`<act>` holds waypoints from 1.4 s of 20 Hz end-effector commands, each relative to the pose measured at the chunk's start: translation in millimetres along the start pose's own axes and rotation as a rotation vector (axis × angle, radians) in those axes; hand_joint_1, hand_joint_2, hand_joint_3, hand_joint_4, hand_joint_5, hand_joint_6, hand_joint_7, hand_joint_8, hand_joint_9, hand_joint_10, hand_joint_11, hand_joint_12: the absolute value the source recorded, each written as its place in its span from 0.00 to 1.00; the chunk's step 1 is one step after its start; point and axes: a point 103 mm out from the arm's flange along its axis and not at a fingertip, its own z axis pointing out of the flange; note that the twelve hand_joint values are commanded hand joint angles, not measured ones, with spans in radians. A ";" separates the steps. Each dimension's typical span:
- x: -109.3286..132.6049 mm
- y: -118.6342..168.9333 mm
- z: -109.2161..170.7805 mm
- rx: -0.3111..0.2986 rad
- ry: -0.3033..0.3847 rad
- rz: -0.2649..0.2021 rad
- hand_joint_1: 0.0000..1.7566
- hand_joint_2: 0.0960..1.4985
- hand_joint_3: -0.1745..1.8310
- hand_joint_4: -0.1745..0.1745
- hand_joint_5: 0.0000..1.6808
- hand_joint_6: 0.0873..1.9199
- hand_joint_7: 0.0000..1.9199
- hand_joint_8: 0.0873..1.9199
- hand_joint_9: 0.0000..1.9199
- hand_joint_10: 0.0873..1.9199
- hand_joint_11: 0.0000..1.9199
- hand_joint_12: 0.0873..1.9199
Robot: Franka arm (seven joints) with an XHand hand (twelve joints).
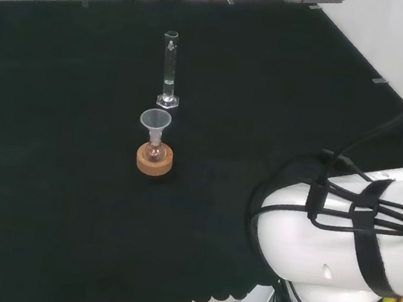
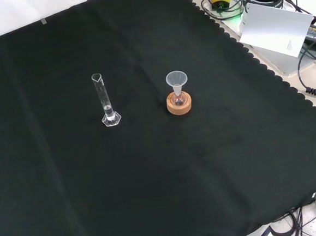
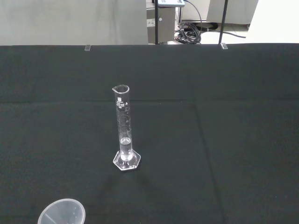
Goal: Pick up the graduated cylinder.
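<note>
Closest to the wrist camera sits a clear funnel [image 3: 61, 212]. Past it the graduated cylinder [image 3: 124, 130] stands straight up on its flat foot, spout on top, with tiny marks down its side too small to read. In the front view the cylinder is left of the funnel, which sits in a small flask [image 2: 178, 98] on a cork ring [image 2: 179, 106]. Bare black cloth [image 2: 216, 168] lies all around, edges far off. I cannot tell how the hand's fingers are.

This is a robotics lab: a table [image 2: 153, 195] under black cloth carries glassware, a graduated cylinder [image 2: 106, 103] and a funnel [image 2: 176, 81] in a small flask on a cork ring [image 2: 179, 106], with cables [image 3: 194, 32] and equipment racks behind.
</note>
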 end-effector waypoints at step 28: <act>-47.0 118.8 116.2 0.051 0.097 0.062 0.09 0.92 0.08 0.42 0.12 0.00 0.01 0.20 0.24 0.00 0.03 0.71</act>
